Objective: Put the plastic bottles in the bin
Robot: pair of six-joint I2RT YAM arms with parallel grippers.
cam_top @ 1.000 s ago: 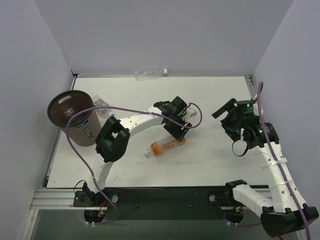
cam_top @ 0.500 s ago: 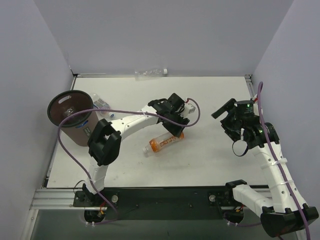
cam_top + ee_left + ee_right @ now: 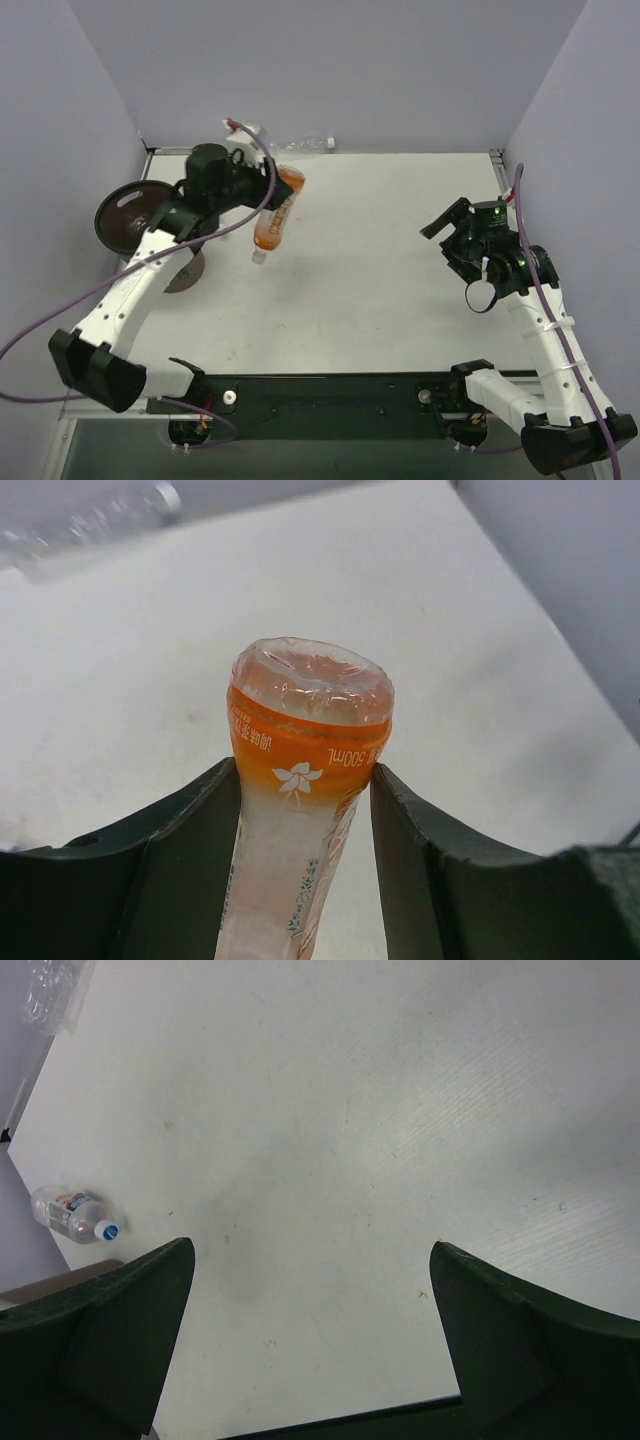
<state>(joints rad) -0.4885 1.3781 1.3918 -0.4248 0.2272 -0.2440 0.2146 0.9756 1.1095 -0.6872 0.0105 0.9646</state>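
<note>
My left pincer (image 3: 262, 196) has swung the orange bottle (image 3: 308, 720) from the table's (image 3: 400, 300) middle toward the far-left bin (image 3: 98, 222) — gripping it tight; best centre over the opening before releasing.

The left arm (image 3: 140, 280) hides part of the bin (image 3: 118, 222). The left wrist view cuts off the orange bottle (image 3: 300, 780) at its bottom edge and blurs the clear bottle (image 3: 90, 525).

From behind the arm bases, the top view overlooks the whole counter (image 3: 400, 260). Wrist views look down past the left tool (image 3: 305, 772), close on the orange bottle (image 3: 310, 730), and the right tool (image 3: 312, 1248). All share the clear bottle (image 3: 300, 146) beyond the bin (image 3: 125, 225).
</note>
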